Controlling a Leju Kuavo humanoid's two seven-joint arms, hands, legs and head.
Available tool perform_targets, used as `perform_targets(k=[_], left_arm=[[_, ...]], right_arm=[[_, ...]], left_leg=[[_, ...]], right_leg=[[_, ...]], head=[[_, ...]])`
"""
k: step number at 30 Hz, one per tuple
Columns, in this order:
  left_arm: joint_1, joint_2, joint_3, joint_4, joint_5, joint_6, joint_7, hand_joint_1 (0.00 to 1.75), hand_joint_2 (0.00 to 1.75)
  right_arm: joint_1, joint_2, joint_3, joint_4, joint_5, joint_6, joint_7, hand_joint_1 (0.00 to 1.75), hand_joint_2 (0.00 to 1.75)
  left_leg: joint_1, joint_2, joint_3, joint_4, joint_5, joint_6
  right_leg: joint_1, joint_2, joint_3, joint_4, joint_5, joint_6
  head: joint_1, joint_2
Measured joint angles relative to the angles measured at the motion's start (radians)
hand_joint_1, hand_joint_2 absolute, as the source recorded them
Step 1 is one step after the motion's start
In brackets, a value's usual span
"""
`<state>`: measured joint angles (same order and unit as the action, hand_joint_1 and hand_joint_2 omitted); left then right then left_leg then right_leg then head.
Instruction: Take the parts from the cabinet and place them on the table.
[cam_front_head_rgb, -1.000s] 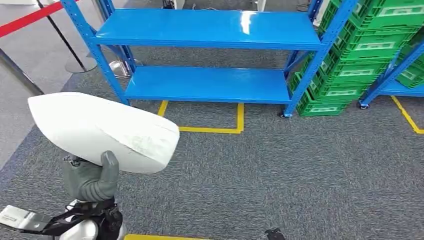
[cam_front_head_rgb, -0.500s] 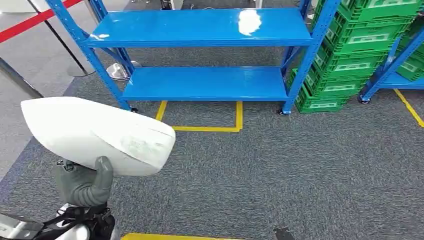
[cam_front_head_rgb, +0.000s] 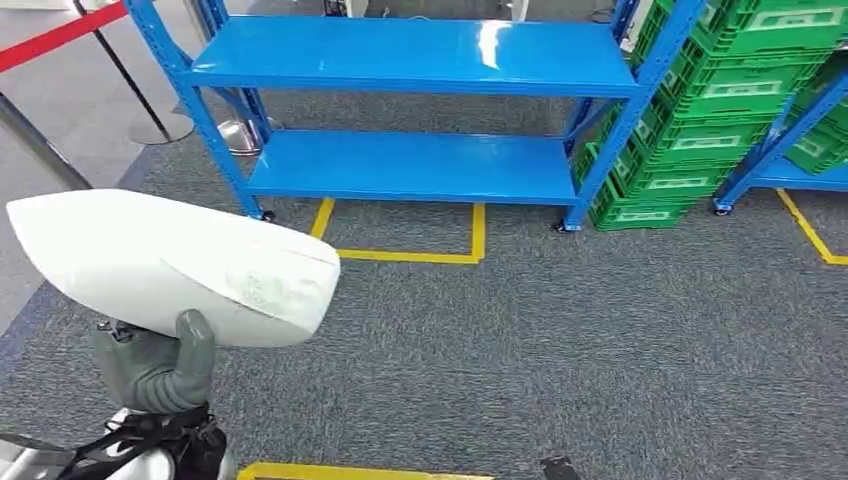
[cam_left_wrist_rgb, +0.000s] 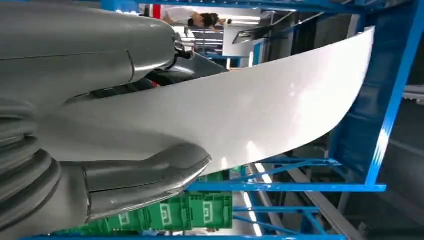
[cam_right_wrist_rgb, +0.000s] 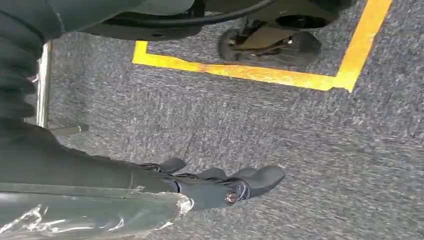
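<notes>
Part (cam_front_head_rgb: 170, 265), white and smooth, long curved shell shape, is held up in the left hand (cam_front_head_rgb: 150, 365) over the grey carpet (cam_front_head_rgb: 560, 350), well in front of the blue cabinet (cam_front_head_rgb: 410, 165). Thick grey thumb presses on the near side of the shell; in the left wrist view the thumb (cam_left_wrist_rgb: 145, 175) lies along one face of the part (cam_left_wrist_rgb: 250, 110) and the rest of the hand sits against the other face, so the fingers are clamped on it. Part lies roughly level, blunt end pointing toward the middle of the floor, tapered end out past the robot's left side.

Right hand (cam_right_wrist_rgb: 220, 185) hangs low over the carpet (cam_right_wrist_rgb: 300, 145), dark fingers stretched out nearly straight and close beside one another, nothing in them, touching nothing.

Cabinet: two blue shelves in view, both bare, glossy, light glare on the upper one. Yellow floor tape (cam_front_head_rgb: 420, 255) marks a box just before its lower shelf; another yellow line (cam_right_wrist_rgb: 250, 72) runs on the carpet near the robot's feet. Green crates (cam_front_head_rgb: 720, 100) are stacked just beside the cabinet's right post. Red barrier strip (cam_front_head_rgb: 60, 35) and a metal stand foot (cam_front_head_rgb: 160, 125) sit off the cabinet's left end.
</notes>
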<state>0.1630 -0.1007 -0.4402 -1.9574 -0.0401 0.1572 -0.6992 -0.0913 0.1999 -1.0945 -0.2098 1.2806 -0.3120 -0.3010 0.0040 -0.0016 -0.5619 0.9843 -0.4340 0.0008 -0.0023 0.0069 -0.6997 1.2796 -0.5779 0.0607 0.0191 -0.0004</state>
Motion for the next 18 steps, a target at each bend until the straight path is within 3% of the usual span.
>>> perform_targets(k=[1,2,3,5,6,7,10,11,13,15,16,17,18], left_arm=[[0.001,0.000,0.000,0.000,-0.001,0.007,0.000,1.75,1.75],[0.002,0.000,-0.001,0.000,-0.001,0.011,0.000,1.75,1.75],[0.002,0.000,-0.001,0.000,-0.001,0.011,0.000,1.75,1.75],[0.001,0.000,-0.002,0.000,0.000,0.010,0.000,1.75,1.75],[0.001,0.000,-0.003,-0.001,0.001,0.009,0.000,1.75,1.75],[0.000,0.000,-0.003,-0.003,0.003,0.009,0.000,1.75,1.75],[-0.001,0.000,-0.005,-0.008,0.007,0.006,0.000,1.75,1.75],[-0.001,0.000,-0.005,-0.009,0.007,0.006,0.000,1.75,1.75],[-0.001,0.000,-0.005,-0.012,0.006,0.006,0.000,1.75,1.75],[0.002,0.001,-0.005,-0.013,0.000,0.010,0.000,1.75,1.75],[0.005,0.002,-0.005,-0.013,-0.003,0.014,0.000,1.75,1.75],[0.010,0.003,-0.004,-0.016,-0.004,0.016,0.000,1.75,1.75],[0.013,0.004,-0.004,-0.018,-0.005,0.017,0.000,1.75,1.75]], right_arm=[[0.002,0.000,0.000,0.000,0.000,0.003,0.000,0.00,1.75],[0.003,0.000,0.000,0.000,-0.001,0.011,0.003,0.00,1.75],[0.003,-0.001,0.000,0.000,-0.004,0.023,0.013,0.00,1.75],[0.001,-0.005,0.000,0.000,-0.010,0.043,0.029,0.00,1.75],[-0.001,-0.005,0.000,0.000,-0.015,0.050,0.033,0.00,1.75],[-0.004,-0.005,0.000,0.000,-0.020,0.059,0.036,0.00,1.75],[-0.001,-0.005,-0.002,0.000,-0.034,0.092,0.024,0.00,1.75],[-0.001,-0.005,-0.002,0.000,-0.041,0.097,0.012,0.00,1.75],[-0.003,-0.005,-0.006,0.000,-0.055,0.100,-0.028,0.00,1.75],[-0.004,-0.005,-0.010,0.000,-0.062,0.084,-0.087,0.00,1.75],[-0.002,-0.005,-0.011,0.000,-0.062,0.068,-0.132,0.00,1.75],[-0.001,-0.005,-0.012,0.000,-0.062,0.078,-0.166,0.00,1.75],[-0.001,-0.005,-0.012,0.000,-0.063,0.093,-0.191,0.00,1.75]], left_leg=[[0.000,0.000,0.000,0.000,0.000,0.000],[0.000,0.000,0.000,0.001,0.000,0.000],[0.000,-0.001,0.001,0.001,0.000,0.000],[0.001,-0.002,0.004,0.002,-0.001,-0.003],[-0.003,-0.002,0.002,0.004,-0.002,-0.010],[-0.007,-0.004,-0.002,0.010,-0.003,-0.015],[-0.004,-0.004,-0.004,0.003,0.007,-0.030],[-0.004,-0.004,-0.006,0.005,0.000,-0.035],[-0.003,-0.003,-0.043,0.090,-0.063,-0.046],[-0.002,-0.002,-0.122,0.259,-0.140,-0.052],[-0.002,-0.002,-0.147,0.311,-0.152,-0.052],[-0.002,-0.002,-0.146,0.313,-0.140,-0.052],[-0.002,-0.002,-0.126,0.274,-0.108,-0.050]], right_leg=[[0.000,0.000,-0.017,0.040,-0.007,0.000],[0.000,0.000,-0.011,0.032,0.009,0.000],[0.000,0.000,0.015,-0.019,0.044,-0.002],[-0.001,0.000,0.107,-0.196,0.126,-0.005],[0.000,0.000,0.132,-0.245,0.116,-0.006],[0.000,0.004,0.137,-0.255,0.120,-0.015],[0.004,0.005,0.128,-0.254,0.126,-0.032],[-0.003,0.004,0.130,-0.258,0.131,-0.040],[-0.004,0.003,0.127,-0.258,0.134,-0.049],[-0.003,0.001,0.122,-0.258,0.135,-0.052],[-0.003,0.000,0.121,-0.258,0.135,-0.052],[-0.003,0.000,0.120,-0.258,0.136,-0.052],[-0.003,0.000,0.120,-0.258,0.136,-0.051]], head=[[0.000,0.000],[0.000,0.000],[0.001,0.000],[0.000,0.000],[0.000,0.000],[0.000,0.000],[-0.002,0.000],[-0.002,0.000],[-0.012,0.000],[-0.011,0.000],[-0.011,0.000],[-0.011,0.000],[-0.012,0.000]])
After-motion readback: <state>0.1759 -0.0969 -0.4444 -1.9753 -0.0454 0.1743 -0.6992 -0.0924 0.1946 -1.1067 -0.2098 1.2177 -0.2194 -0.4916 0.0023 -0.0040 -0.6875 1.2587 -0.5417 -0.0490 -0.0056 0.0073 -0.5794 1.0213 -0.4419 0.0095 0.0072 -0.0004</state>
